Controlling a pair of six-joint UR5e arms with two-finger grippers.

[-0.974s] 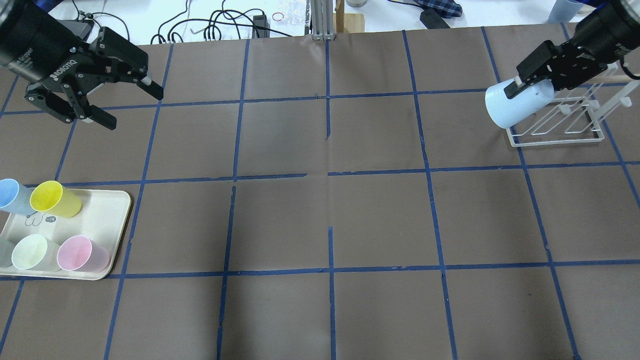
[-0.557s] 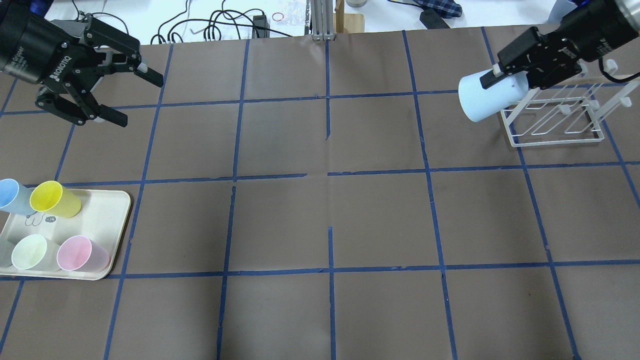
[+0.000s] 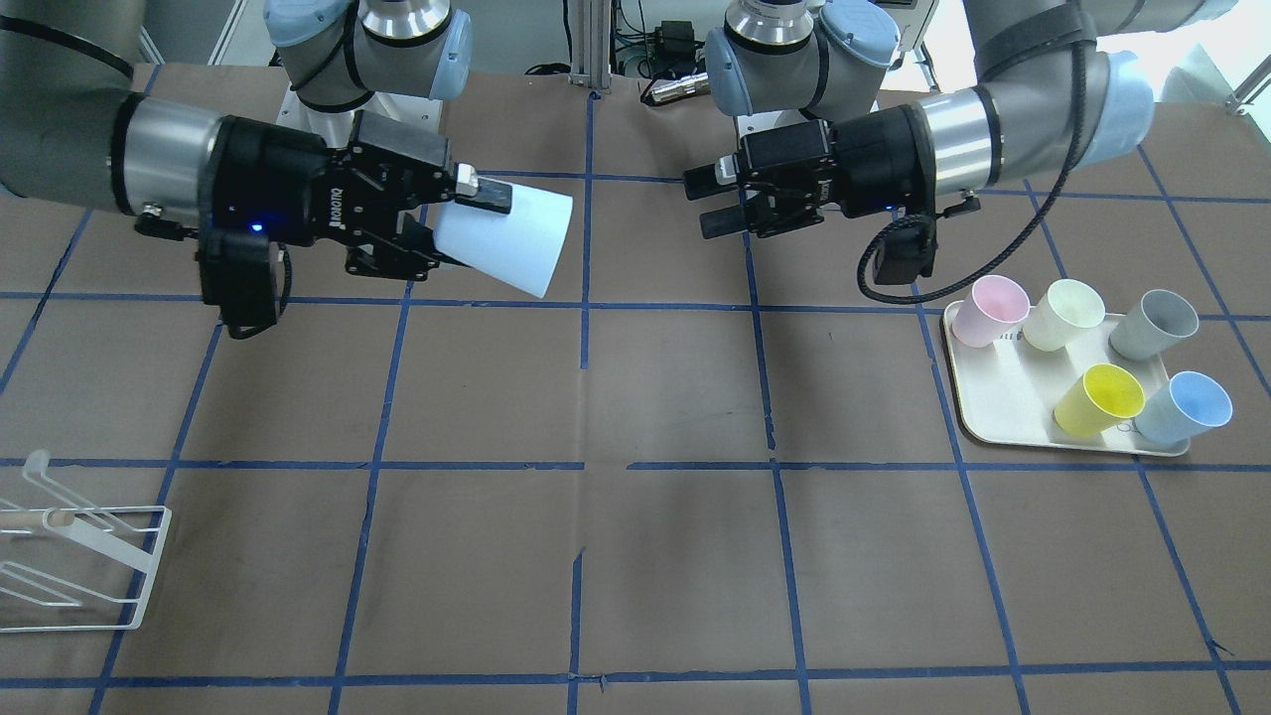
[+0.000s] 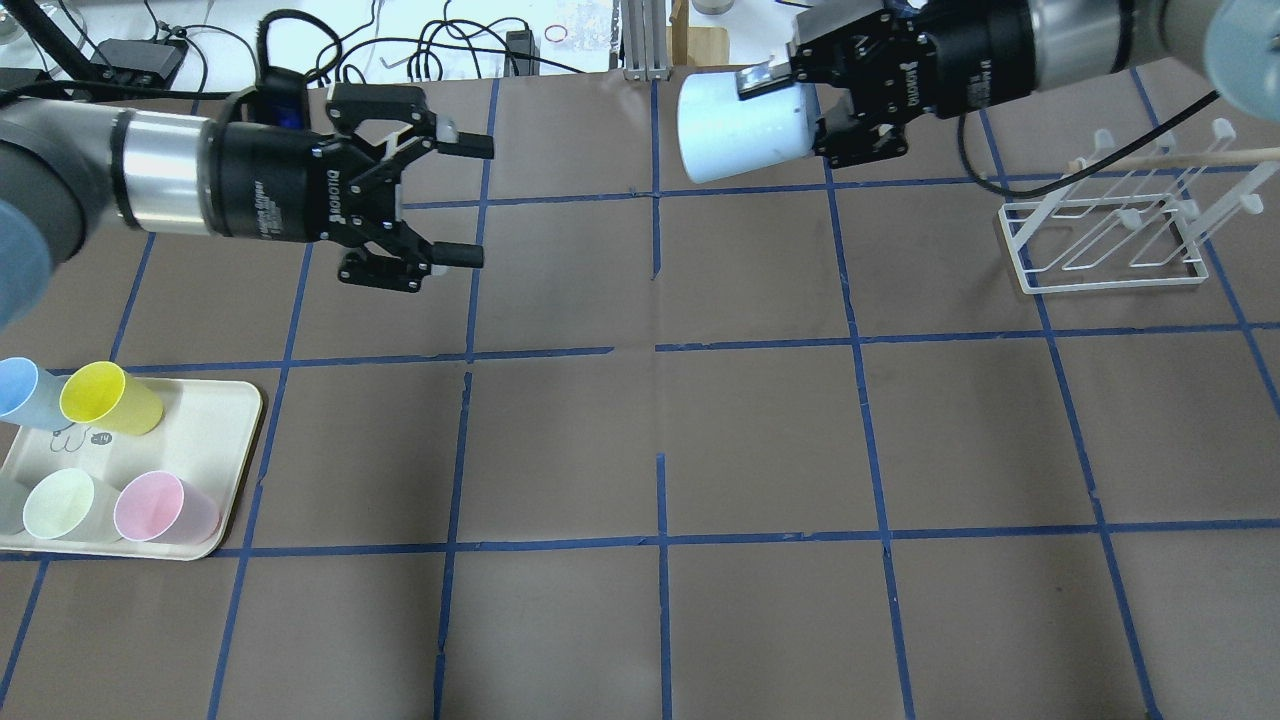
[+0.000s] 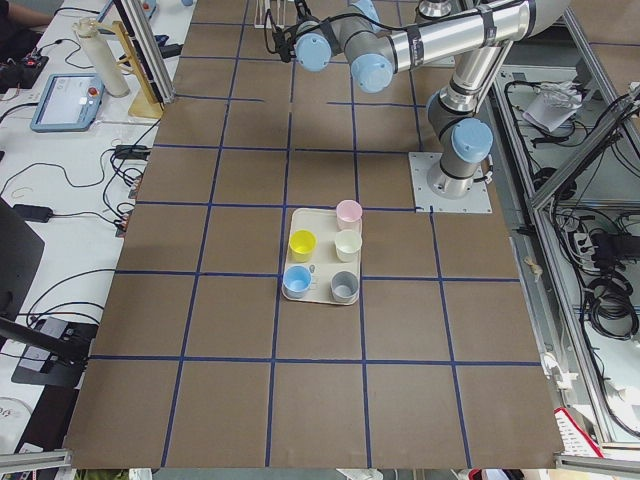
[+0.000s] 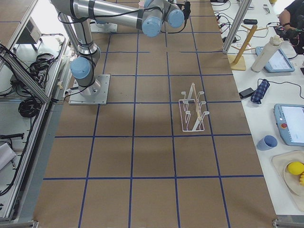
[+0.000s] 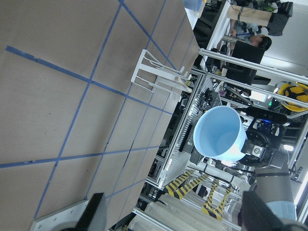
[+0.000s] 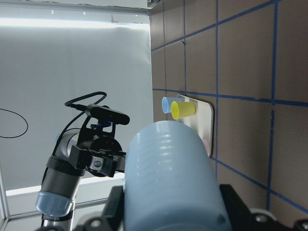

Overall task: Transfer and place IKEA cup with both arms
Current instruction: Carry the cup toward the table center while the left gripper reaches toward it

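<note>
IKEA cup [image 4: 740,135] clamped at narrow end between fingers of right claw [image 4: 797,115]; held sideways in the air above far middle of tabletop [image 4: 760,430]; wide mouth facing left claw [image 4: 475,202], well apart; left claw spread wide, gripping nothing; cup smooth pale-blue plastic, round, tapered; tabletop matte brown paper, blue tape grid.

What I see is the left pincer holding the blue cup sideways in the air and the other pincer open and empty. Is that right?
Not quite. The right pincer holds the blue cup sideways in the air; the left pincer is the open, empty one. The overhead view shows it.
</note>
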